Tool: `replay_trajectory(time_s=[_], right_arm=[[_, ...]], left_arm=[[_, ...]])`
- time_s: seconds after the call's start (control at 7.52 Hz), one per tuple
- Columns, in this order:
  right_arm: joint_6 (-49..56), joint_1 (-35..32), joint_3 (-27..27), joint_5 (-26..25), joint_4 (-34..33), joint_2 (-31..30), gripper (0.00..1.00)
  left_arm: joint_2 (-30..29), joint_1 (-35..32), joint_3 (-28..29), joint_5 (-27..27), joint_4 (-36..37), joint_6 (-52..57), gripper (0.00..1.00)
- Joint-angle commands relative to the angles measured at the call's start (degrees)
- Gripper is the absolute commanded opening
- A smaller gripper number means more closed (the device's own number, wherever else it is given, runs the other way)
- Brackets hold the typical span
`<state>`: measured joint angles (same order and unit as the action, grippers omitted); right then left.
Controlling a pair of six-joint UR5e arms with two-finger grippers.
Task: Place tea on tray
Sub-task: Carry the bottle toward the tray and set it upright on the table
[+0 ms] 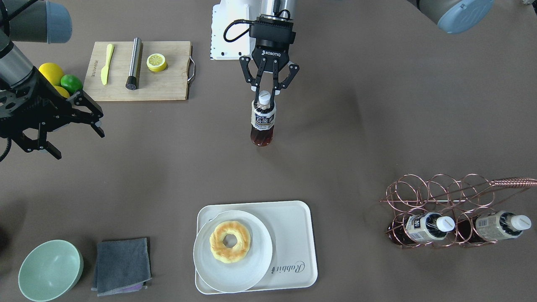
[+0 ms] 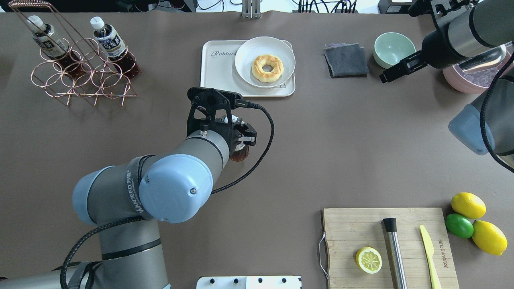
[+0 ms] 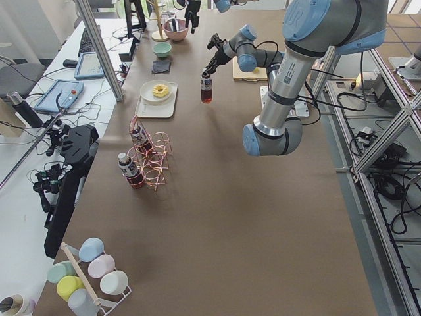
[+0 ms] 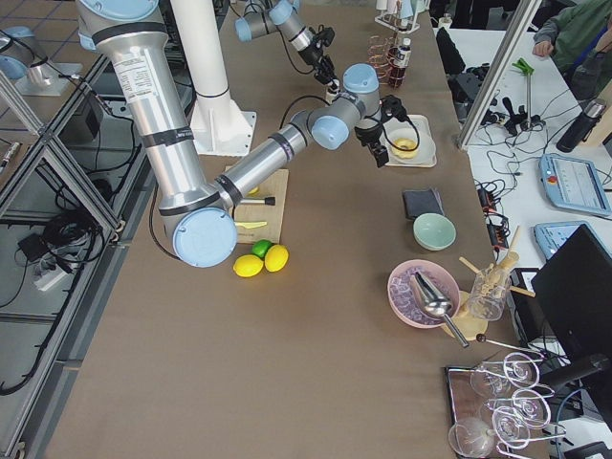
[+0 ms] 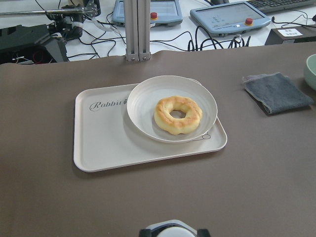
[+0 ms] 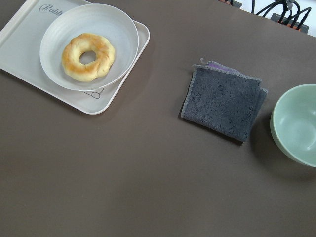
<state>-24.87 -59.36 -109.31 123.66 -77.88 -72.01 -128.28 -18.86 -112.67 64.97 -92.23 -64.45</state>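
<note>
Left wrist view has the white cap of the tea (image 5: 173, 230) at its bottom edge, right under the camera. Bare table lies beyond it, and then the tray (image 5: 103, 143). In the front-facing view the left gripper (image 1: 264, 98) points down at a slant, its fingers pinched on the bottle's neck just under the cap. The bottle is upright in mid-table, well short of the tray. Whether its base is clear of the table I cannot tell. The step in hand looks like the carry to the tray.

To do it well, I would first make sure the base is high enough to pass over the raised rim, then move across. The bottle should be kept upright and moved smoothly, since a grip this high on the neck may let the heavy body swing.

Aim matters too. The plate (image 5: 143, 106) with its doughnut (image 5: 177, 114) fills one side of the tray and reaches over part of the rim. The only free floor is the strip by the "Rabbit" script. I would set down in the middle of that strip, apart from the plate's edge and inside the rim, and lower until the base sits flat. Only then should the fingers part, and the gripper should rise straight up so the cap is not dragged.

Further off, the right gripper (image 1: 77, 140) hovers with its fingers spread, holding nothing, well apart from the tea and out of the likely path.
</note>
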Motion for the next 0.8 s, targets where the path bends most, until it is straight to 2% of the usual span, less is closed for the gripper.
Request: replay_trajectory(time_s=[0.0, 0.66], right_arm=[[0.0, 0.1, 0.0, 0.0, 0.0, 0.0, 1.00], [0.0, 0.4, 0.0, 0.0, 0.0, -0.1, 1.00]], left_arm=[[-0.7, 1.8, 1.4, -2.5, 0.0, -0.4, 0.00], [-0.5, 2.4, 1.8, -2.5, -0.1, -0.3, 0.00]])
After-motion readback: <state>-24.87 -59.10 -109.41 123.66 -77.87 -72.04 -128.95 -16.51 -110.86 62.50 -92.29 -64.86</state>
